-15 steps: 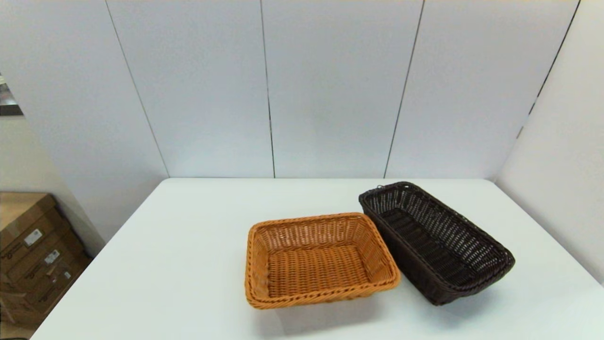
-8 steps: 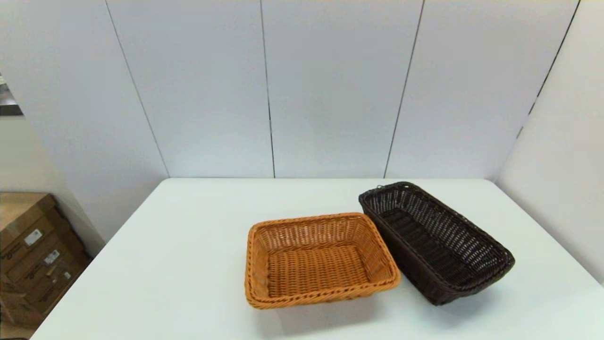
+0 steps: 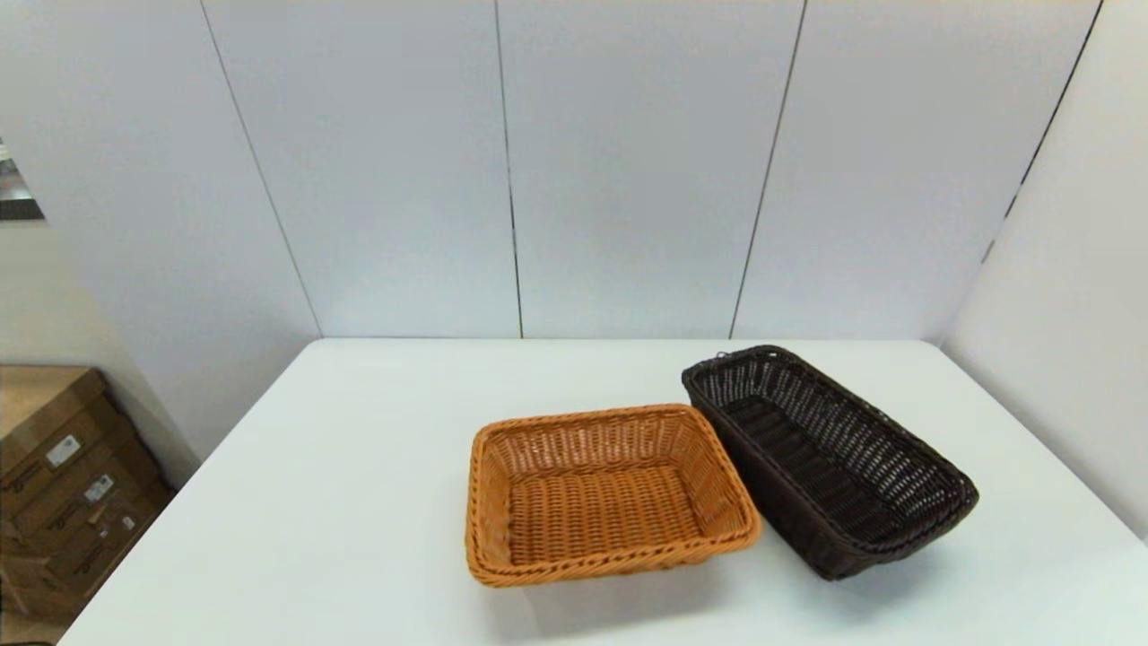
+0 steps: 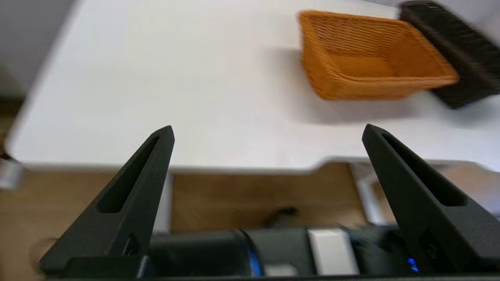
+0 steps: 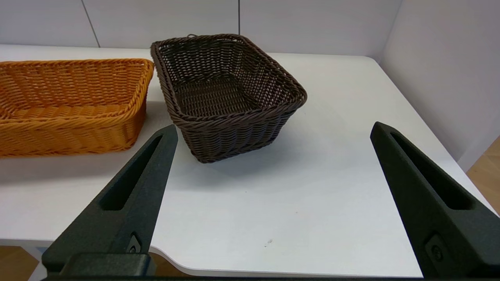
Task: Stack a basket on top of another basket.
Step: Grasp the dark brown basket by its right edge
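a: where do the baskets lie?
b: the dark basket (image 5: 226, 93) rests on the table (image 5: 312, 195) ahead of my right gripper (image 5: 273, 130), between its spread, empty fingers. the orange basket (image 5: 70, 103) sits just beside it.
a: and the left?
b: my left gripper (image 4: 267, 132), also spread, hangs off the table edge, well apart from both.

nothing here you can actually read. the cardboard boxes (image 3: 63, 484) off to the left of the table have a few small white stickers on them, but the print is way too tiny to make out. no brand marks or numbers visible on either basket or the grippers.
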Available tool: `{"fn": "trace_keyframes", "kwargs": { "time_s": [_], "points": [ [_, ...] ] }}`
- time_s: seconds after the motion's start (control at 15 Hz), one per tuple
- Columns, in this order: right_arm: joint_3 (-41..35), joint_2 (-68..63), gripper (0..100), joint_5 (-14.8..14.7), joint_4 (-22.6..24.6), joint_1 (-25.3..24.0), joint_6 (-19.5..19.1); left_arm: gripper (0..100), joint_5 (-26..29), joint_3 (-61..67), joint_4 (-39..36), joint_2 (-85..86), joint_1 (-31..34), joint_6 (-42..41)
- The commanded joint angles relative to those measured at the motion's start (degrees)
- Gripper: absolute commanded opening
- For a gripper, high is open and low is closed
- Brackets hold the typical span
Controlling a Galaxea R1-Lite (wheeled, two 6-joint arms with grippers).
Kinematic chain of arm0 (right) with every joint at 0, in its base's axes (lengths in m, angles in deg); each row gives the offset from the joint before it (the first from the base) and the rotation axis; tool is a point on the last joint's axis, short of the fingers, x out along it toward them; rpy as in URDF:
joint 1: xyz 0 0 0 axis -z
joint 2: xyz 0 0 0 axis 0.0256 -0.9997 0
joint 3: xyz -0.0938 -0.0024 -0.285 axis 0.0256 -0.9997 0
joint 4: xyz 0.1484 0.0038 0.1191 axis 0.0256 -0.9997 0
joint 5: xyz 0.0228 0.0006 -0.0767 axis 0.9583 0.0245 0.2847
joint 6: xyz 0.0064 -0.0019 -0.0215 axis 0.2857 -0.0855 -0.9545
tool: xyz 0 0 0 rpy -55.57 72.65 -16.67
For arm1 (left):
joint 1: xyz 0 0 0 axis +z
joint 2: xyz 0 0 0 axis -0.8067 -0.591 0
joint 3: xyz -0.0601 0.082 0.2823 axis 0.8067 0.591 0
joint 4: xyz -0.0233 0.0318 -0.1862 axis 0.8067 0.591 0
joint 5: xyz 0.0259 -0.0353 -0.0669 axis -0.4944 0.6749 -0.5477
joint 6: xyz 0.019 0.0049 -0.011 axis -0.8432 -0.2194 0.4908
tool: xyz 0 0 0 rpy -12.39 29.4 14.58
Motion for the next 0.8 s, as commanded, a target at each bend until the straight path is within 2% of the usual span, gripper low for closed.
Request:
{"fn": "trace_keyframes", "kwargs": {
  "time_s": [0.07,0.2,0.33,0.8],
  "points": [
    [-0.1,0.1,100,0.0,0.0,0.0,0.0,100,-6.9,14.9,-20.9,2.1,-0.1,-5.9],
    [-0.1,0.1,100,0.0,0.0,0.0,0.0,100,-9.8,23.1,-33.6,2.1,-0.1,-9.8],
    [-0.1,0.1,100,0.0,0.1,0.0,0.0,100,-10.3,27.5,-39.6,2.1,-0.1,-11.8],
    [-0.1,0.1,100,0.1,0.2,0.0,-0.1,100,-10.3,28.9,-41.3,2.1,0.0,-10.7]
  ]
}}
